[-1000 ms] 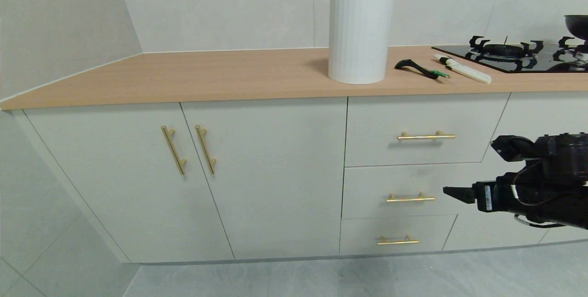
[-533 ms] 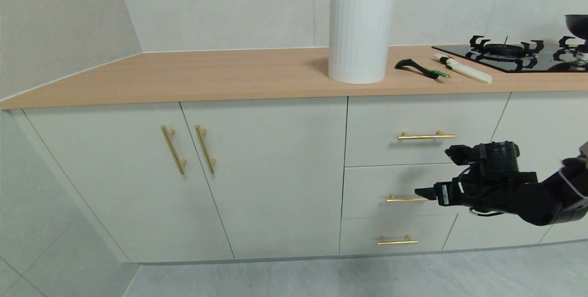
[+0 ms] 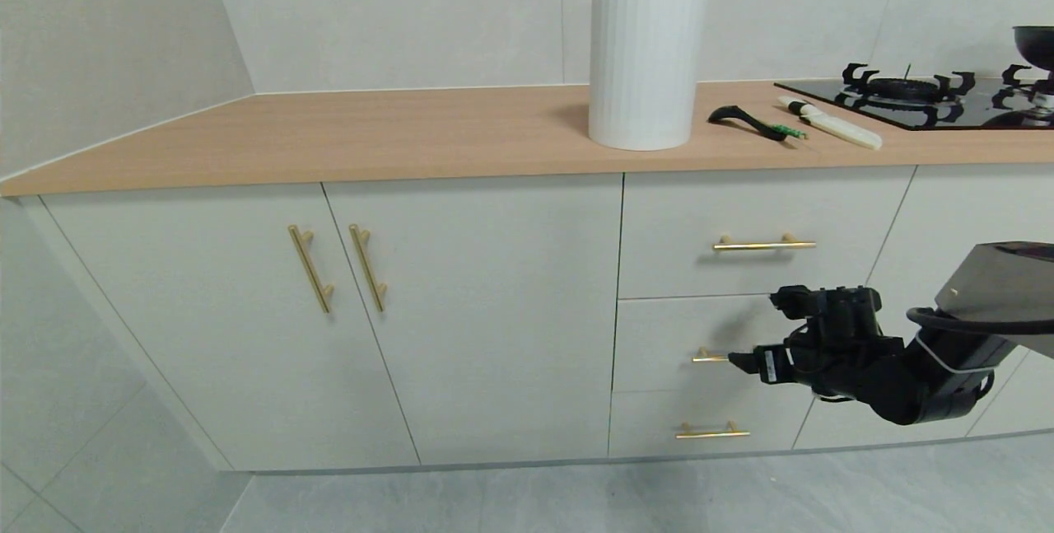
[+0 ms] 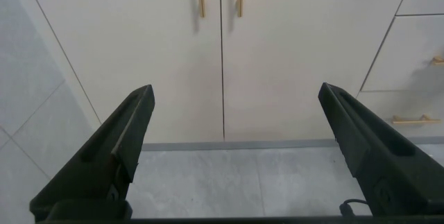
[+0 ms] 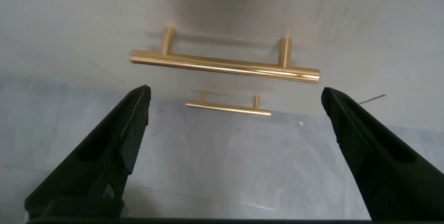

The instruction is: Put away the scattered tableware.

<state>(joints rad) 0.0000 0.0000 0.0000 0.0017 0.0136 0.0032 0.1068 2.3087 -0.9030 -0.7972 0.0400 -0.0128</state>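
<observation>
- Head view: the right arm comes in from the right edge, low in front of the drawers, with its forearm about level and its wrist turned toward the cabinet front.
- The right pincer (image 3: 757, 331) is released. One finger sits higher and the other lower, with nothing between them.
- The middle drawer handle (image 3: 710, 357) is just beside the lower fingertip, on the side away from the arm. I cannot tell whether they touch.
- The top drawer handle (image 3: 764, 245) is above the right pincer and the bottom drawer handle (image 3: 712, 433) is below it.
- The black-handled peeler (image 3: 745, 121) and the white knife (image 3: 832, 123) lie side by side up on the wooden surface (image 3: 370, 133), well above the right pincer and far from it.
- The white ribbed cylinder (image 3: 646, 63) stands upright on the surface, above the right pincer. It is near the peeler, on the side away from the knife.
- The stove (image 3: 930, 100) is beyond the knife, above the arm.
- Left wrist view: the left pincer (image 4: 234, 92) is released, its two dark fingers spread wide and holding nothing.
- It points at the closed double doors (image 4: 222, 50). The seam between them runs about midway between the fingers, and the grey floor (image 4: 229, 175) is below.
- Right wrist view: the right pincer (image 5: 234, 93) is spread wide and faces the drawer front.
- The middle drawer handle (image 5: 225, 63) lies crosswise just ahead of the gap between the fingers, not gripped. The bottom drawer handle (image 5: 227, 107) is farther off.
</observation>
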